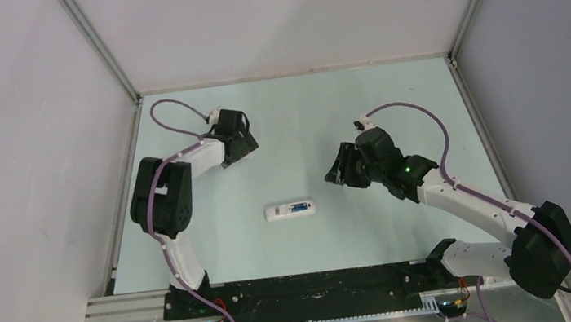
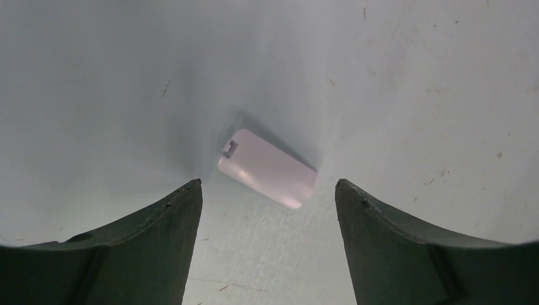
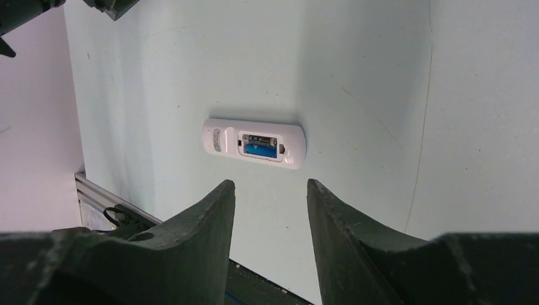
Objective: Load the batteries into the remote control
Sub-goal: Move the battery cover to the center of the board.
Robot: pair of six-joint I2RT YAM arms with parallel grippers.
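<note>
The white remote control (image 1: 289, 210) lies flat in the middle of the table with its back up and its battery bay uncovered. In the right wrist view the remote control (image 3: 254, 142) shows the batteries in the bay: a blue one (image 3: 261, 152) and a dark one (image 3: 257, 140) beside it. My right gripper (image 3: 270, 183) hovers open and empty, short of the remote, to its right (image 1: 336, 174). My left gripper (image 1: 235, 149) is at the back left, open (image 2: 267, 184), above a small white cover plate (image 2: 267, 168) lying on the table, not touching it.
The pale table (image 1: 310, 117) is walled at the back and on both sides. A black base strip (image 1: 306, 286) with both arm mounts runs along the near edge. The cover plate lies well apart from the remote.
</note>
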